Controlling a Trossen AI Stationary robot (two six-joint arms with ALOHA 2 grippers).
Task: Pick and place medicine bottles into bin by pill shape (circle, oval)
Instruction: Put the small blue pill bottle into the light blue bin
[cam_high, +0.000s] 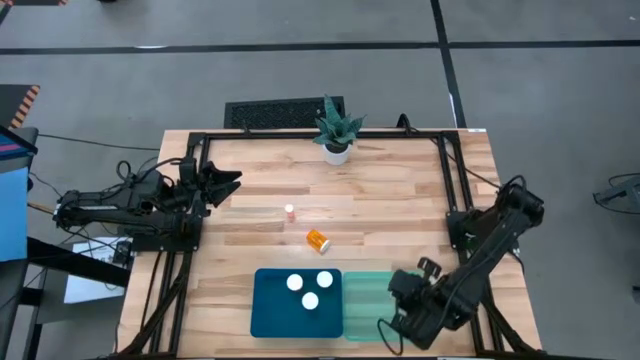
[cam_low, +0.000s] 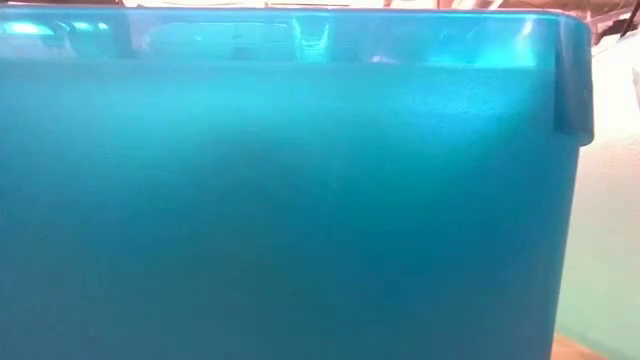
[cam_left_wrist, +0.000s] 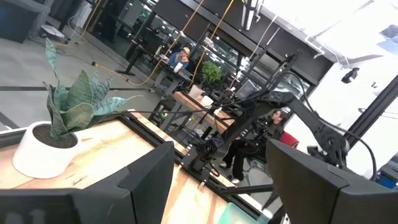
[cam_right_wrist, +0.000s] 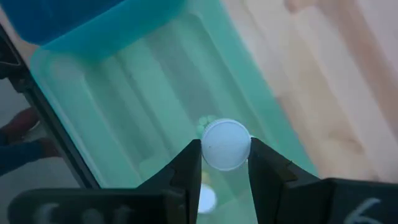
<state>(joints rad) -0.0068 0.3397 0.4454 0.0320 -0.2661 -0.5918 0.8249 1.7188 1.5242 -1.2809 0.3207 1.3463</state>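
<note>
Blue bin (cam_low: 300, 200) wall sits right against the low cam, filling nearly the whole view; mint bin (cam_high: 368, 300) touches its right side at the table's near edge. Right gripper (cam_right_wrist: 225, 163) is over the mint bin, fingers (cam_right_wrist: 189, 168) closed narrow on a white-capped bottle (cam_right_wrist: 225, 144), cap clamped betw. both pads, bottle body hidden below the cap. A second white cap (cam_right_wrist: 205, 198) shows beneath it on the bin floor. Blue bin holds three upright bottles (cam_high: 310, 290), caps up, grouped near its centre. Two bottles on bare table (cam_high: 400, 200): small one upright (cam_high: 289, 211) mid-table, one lying on its side (cam_high: 318, 239) just nearer the bins. Left gripper (cam_high: 228, 184) parked at the left table edge, jaws wide apart, nothing in them. Potted plant (cam_high: 337, 130) at the far edge, black grille (cam_high: 272, 112) on the floor beyond.
</note>
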